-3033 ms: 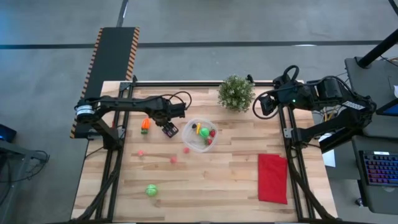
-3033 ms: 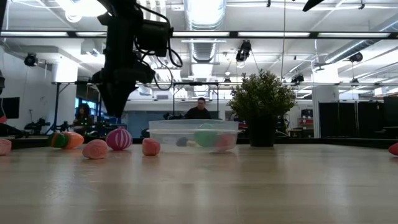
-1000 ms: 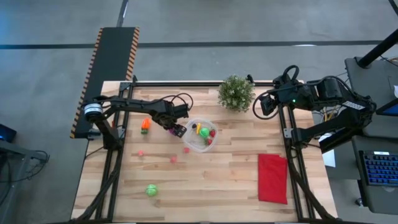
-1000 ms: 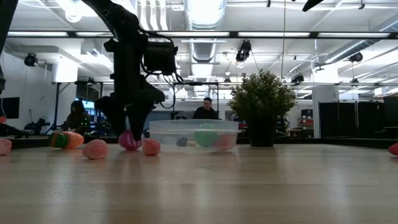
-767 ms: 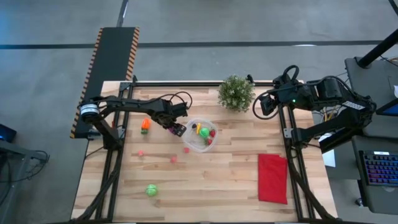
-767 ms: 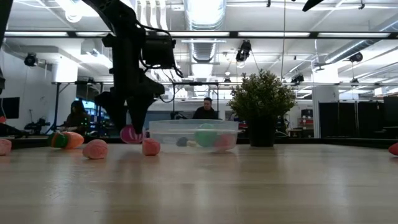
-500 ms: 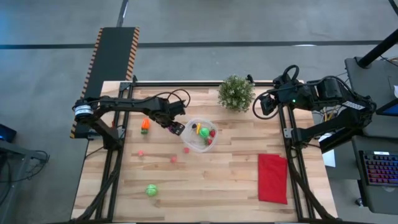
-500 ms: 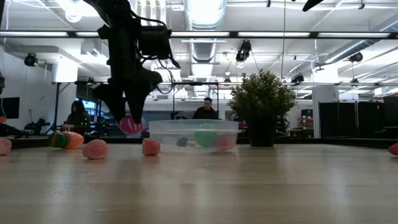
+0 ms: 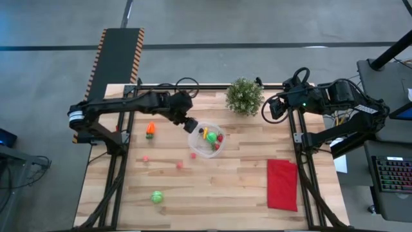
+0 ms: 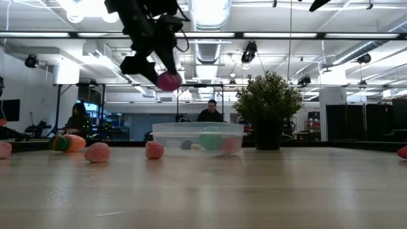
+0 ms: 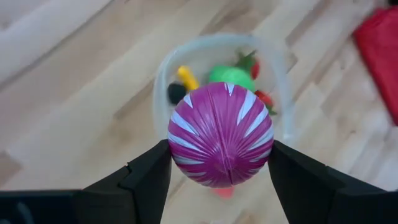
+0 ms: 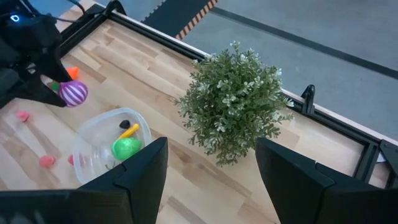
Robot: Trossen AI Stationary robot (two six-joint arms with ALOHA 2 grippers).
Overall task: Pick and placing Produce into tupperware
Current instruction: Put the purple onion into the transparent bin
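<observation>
From above, the clear round tupperware [image 9: 207, 140] sits near the middle of the wooden table [image 9: 244, 193], holding a green piece [image 9: 211, 136], a yellow piece [image 9: 203, 133] and a red piece [image 9: 220, 138]. The left gripper [image 9: 190, 124] hangs just over the bowl's rim on the left arm's side; what it carries is hidden here. Loose produce lies on the table: an orange carrot [image 9: 150, 129], three small pink pieces [image 9: 145, 158] [image 9: 179, 165] [image 9: 192, 155] and a green ball [image 9: 156, 196]. A potted plant [image 9: 244, 96] stands at the far edge and a red cloth [image 9: 282, 184] lies well apart toward the right arm's side. The right gripper [image 9: 271, 107] waits beside the plant.

At table height, the left gripper [image 10: 166, 77] is well above the bowl [image 10: 198, 138], closed around a purple ball [image 10: 168, 81] that is clear of the rim. Blurred green and red shapes show through the bowl wall. Pink pieces [image 10: 97, 152] [image 10: 154, 150] and the carrot [image 10: 70, 142] rest on the table beside it; the plant [image 10: 268, 105] stands on its other side. People [image 10: 208, 112] show in the room behind.

Looking past the left wrist, the two dark fingers [image 11: 149, 174] clamp the purple, white-striped ball [image 11: 221, 134] directly over the bowl [image 11: 163, 81], covering much of its inside; yellow, green and red pieces peek around it.

Past the right wrist, that gripper's fingers [image 12: 143, 171] stand wide apart and bare, with the plant [image 12: 235, 102] close ahead and the bowl [image 12: 93, 140], green piece [image 12: 125, 149] and held ball [image 12: 73, 93] farther off.
</observation>
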